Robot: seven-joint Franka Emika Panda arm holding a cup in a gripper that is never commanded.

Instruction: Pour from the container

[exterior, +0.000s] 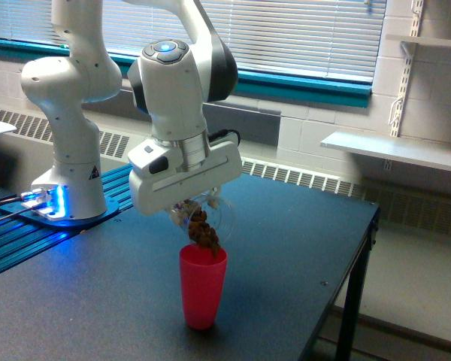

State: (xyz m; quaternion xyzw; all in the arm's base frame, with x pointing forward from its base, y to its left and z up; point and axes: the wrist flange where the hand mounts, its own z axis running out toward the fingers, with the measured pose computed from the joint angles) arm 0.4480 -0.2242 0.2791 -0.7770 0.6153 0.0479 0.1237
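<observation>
A small clear container (215,216) hangs tipped over just above the red cup (203,288), held under the white hand of the arm. My gripper (199,210) is shut on the container; its fingers are mostly hidden behind the hand's body. Brown lumpy material (204,233) sits at the container's lowered mouth, right over the red cup's rim. The red cup stands upright on the black table (286,248).
The arm's white base (68,177) stands on a blue-lit mount at the exterior view's left. The table's edge (353,263) runs along the exterior view's right. White shelves (395,150) are fixed to the back wall.
</observation>
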